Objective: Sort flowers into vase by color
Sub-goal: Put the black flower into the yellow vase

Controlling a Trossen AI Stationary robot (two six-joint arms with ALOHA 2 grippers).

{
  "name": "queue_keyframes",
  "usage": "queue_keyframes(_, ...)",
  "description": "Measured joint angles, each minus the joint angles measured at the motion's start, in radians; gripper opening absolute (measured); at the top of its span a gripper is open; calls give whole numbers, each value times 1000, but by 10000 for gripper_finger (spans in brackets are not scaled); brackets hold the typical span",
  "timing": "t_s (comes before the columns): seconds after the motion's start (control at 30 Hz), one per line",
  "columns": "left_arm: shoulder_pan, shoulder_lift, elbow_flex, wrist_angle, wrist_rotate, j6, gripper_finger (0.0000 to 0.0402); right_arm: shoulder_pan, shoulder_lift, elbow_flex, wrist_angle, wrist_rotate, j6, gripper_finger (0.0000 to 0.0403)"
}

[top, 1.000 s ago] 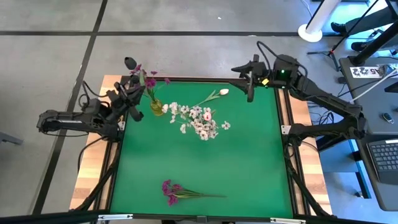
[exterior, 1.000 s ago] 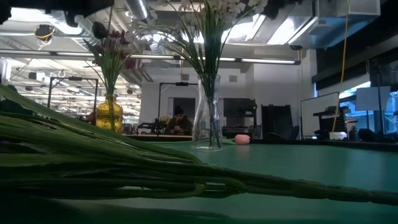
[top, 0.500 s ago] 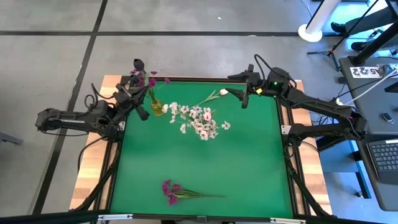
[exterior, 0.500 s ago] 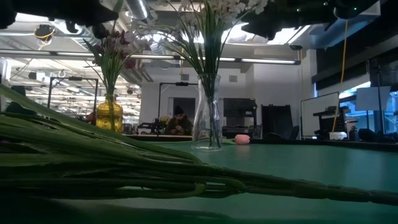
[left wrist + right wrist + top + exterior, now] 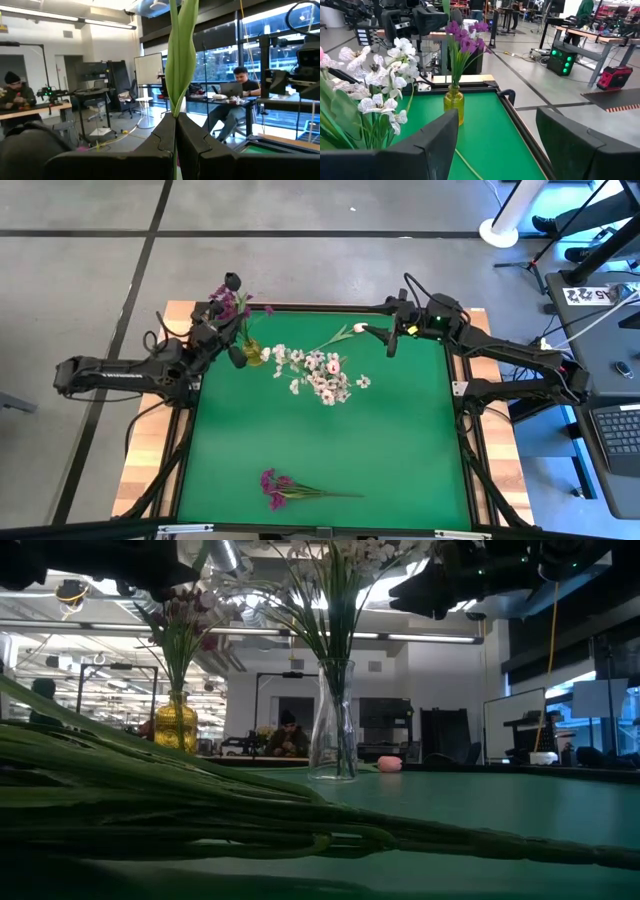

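Note:
My left gripper [image 5: 228,326] hangs at the far left, shut on a long green stem with a leaf [image 5: 178,60], next to the yellow vase [image 5: 252,353] of purple flowers [image 5: 232,304]. A clear vase [image 5: 335,730] holds white flowers [image 5: 322,376]. A pink-bud flower [image 5: 352,331] lies flat on the green mat at the far side. My right gripper [image 5: 392,330] hovers open just to its right, with nothing between the fingers [image 5: 440,145]. Another purple flower [image 5: 285,487] lies flat near the front edge. My left gripper pinches the green stem [image 5: 175,107] between its two shut fingers, just below where the leaf widens. The fingers come about level from the table's left and lie across the stem. The stem is lifted clear of the mat.
The purple flower's stems [image 5: 200,810] fill the foreground of the low view. The mat [image 5: 400,440] has a dark raised frame around it. People sit at desks in the room behind. Open mat lies between the white flowers and the front purple flower.
My left gripper has carried the stem toward the table's right, closer to the yellow vase, rolling a little. My right gripper has come down near the pink-bud flower, its fingers as wide apart as before.

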Motion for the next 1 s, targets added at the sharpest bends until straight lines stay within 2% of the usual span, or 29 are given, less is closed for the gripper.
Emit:
queue_keyframes(0.17, 64, 57, 0, 42, 56, -17, 0, 0, 0, 0, 6, -8, 2, 264)
queue_keyframes(0.43, 117, 167, 0, 83, 63, -27, 0, 0, 0, 0, 7, -28, 3, 264)
queue_keyframes(0.63, 124, 195, 0, 112, 63, -15, 0, 2, 0, 0, 2, -34, 3, 264)
queue_keyframes(0.77, 124, 195, 0, 66, 63, -33, 0, 2, 0, 0, -16, -34, 13, 264)
queue_keyframes(1.0, 122, 195, 0, -112, 63, -164, 0, 2, 0, 0, -16, -34, 18, 264)
